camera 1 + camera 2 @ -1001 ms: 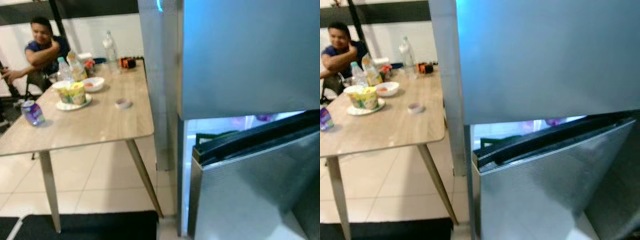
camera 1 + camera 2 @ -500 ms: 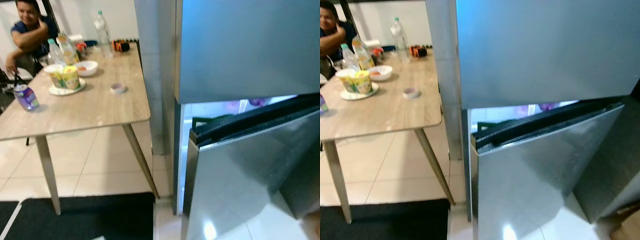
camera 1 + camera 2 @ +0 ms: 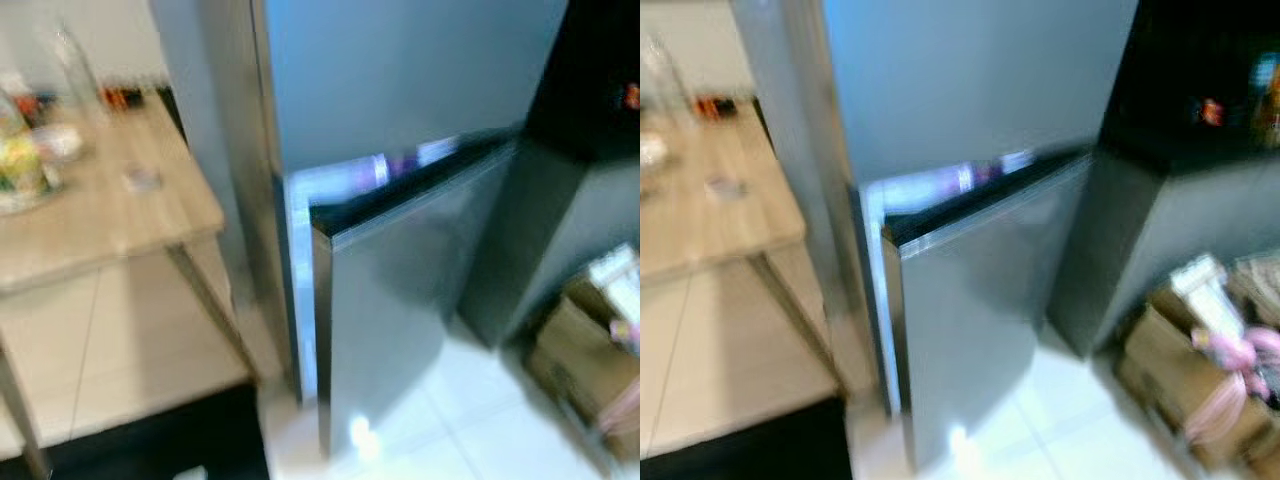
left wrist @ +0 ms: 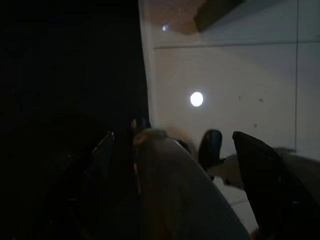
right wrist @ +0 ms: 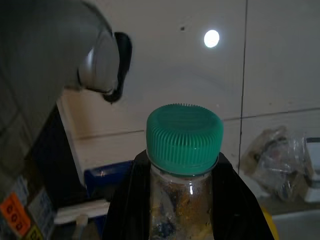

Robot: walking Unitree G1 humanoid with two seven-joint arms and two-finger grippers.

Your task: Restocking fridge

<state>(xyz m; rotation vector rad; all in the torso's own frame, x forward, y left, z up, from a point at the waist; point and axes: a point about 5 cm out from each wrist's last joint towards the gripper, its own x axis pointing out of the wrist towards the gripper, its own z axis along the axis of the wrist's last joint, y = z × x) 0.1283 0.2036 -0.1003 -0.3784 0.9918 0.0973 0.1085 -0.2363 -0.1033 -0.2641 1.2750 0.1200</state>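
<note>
Ahead, fridge door (image 3: pixel 400 300) ajar; right fingers (image 5: pixel 240 200) clamp bottle (image 5: pixel 184 170).

I count one fridge (image 3: pixel 400 120) with two doors: the upper door (image 3: pixel 400 80) and the lower door (image 3: pixel 400 300). One wooden table (image 3: pixel 90 215) sits beside it. One green-capped bottle (image 5: pixel 184 165) is in my right wrist view. One cardboard box (image 3: pixel 1185 385) is on the floor; the table's blurred items I can't count.
</note>
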